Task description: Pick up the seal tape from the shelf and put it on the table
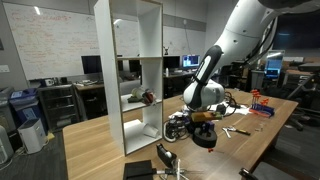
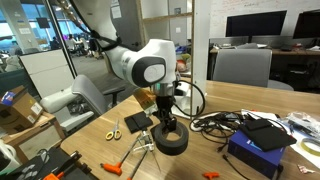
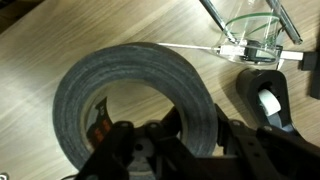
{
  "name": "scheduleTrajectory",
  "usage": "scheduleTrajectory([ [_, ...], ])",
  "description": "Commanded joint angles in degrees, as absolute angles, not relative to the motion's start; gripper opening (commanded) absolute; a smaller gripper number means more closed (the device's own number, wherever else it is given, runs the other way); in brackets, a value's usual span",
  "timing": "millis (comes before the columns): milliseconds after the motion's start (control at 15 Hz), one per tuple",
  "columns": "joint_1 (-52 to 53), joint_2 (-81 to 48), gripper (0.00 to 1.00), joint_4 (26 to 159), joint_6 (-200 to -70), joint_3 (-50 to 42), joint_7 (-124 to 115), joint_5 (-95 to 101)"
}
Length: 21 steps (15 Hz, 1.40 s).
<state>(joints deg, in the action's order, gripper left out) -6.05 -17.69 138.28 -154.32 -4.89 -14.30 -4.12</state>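
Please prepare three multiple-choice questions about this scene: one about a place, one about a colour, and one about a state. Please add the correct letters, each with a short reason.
1. Where is the seal tape?
A. In a shelf compartment
B. Above the table, by the end effector
C. On the floor

2. Which colour is the shelf?
A. White
B. Black
C. Red

3. How is the seal tape oriented?
A. Standing on its edge
B. Flat, its hole facing up
C. Hanging from a cable

Answers:
1. B: in an exterior view the seal tape is held by the end effector above the table, away from the shelf.
2. A: the shelf has white panels.
3. B: the wrist view looks straight down through the ring to the wood.
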Motion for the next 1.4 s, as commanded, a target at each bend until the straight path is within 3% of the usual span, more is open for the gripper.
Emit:
scheduleTrajectory([
  [0, -6.9, -23.5, 0.15, 135.0, -157.0, -3.9, -12.1, -9.1],
  [1067, -9.6, -40.5, 0.14, 123.5, -158.8, -3.5, -12.1, -13.3],
  [1133, -9.7, -40.8, 0.46, 123.1, -158.4, -3.5, -12.2, -13.3],
  [1200, -9.8, -41.1, 0.48, 122.7, -158.2, -3.5, -12.2, -13.4],
  [1333, -9.9, -41.1, 0.63, 122.5, -158.0, -3.4, -12.3, -13.6],
])
